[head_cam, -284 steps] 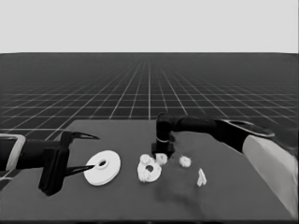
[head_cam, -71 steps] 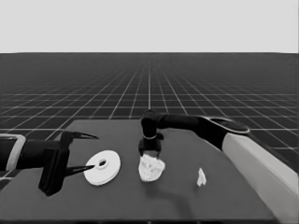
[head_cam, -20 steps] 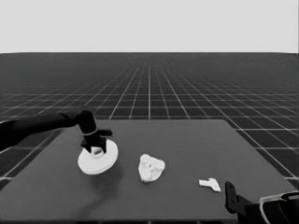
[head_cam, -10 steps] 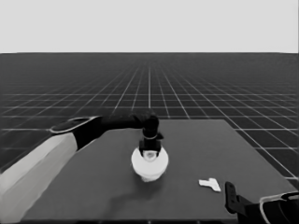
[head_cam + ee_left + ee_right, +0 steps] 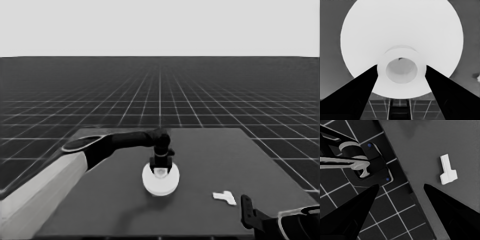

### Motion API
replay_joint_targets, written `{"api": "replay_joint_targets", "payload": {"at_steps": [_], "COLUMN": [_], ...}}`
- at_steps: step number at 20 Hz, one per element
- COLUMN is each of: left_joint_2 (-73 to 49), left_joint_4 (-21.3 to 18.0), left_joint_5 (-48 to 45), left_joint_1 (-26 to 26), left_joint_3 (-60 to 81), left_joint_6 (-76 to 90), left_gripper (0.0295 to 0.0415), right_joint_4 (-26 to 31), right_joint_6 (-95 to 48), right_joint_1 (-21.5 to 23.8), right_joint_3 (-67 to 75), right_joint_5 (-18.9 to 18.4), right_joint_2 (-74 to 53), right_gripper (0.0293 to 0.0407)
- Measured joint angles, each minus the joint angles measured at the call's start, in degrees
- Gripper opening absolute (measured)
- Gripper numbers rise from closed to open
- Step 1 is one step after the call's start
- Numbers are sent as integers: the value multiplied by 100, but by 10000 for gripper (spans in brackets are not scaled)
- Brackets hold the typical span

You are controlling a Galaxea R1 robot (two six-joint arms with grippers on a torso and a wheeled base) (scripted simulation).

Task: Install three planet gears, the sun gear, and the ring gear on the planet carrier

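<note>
The larger round part (image 5: 160,181), the ring gear, lies at the table's middle on top of the smaller round part and the gears, which are all hidden under it. My left gripper (image 5: 161,167) stands straight above it, its arm reaching in from the lower left. In the left wrist view the two fingers of the left gripper (image 5: 401,67) press against both sides of the raised hub of the larger round part (image 5: 402,30). My right gripper (image 5: 246,212) is parked at the lower right corner, open, with nothing between its fingers (image 5: 440,197).
A thin white piece (image 5: 224,197) lies near the table's front right, close to the parked right gripper; it also shows in the right wrist view as a T-shaped thin white piece (image 5: 448,170). The table's edge and dark machinery (image 5: 367,167) lie beyond.
My left gripper carried the larger round part from the table's left to the middle and set it over the smaller round part and gears. The right arm has moved from the middle to the lower right corner.
</note>
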Motion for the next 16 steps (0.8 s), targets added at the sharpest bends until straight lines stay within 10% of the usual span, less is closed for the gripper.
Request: {"api": "replay_joint_targets", "payload": {"at_steps": [16], "left_joint_2": [5], "left_joint_4": [5], "left_joint_5": [2], "left_joint_1": [12], "left_joint_3": [-1], "left_joint_6": [628], "left_gripper": [348], "right_joint_4": [0], "right_joint_6": [0], "right_joint_1": [0], "right_joint_3": [0], "right_joint_5": [0], "right_joint_2": [0], "right_gripper": [385]}}
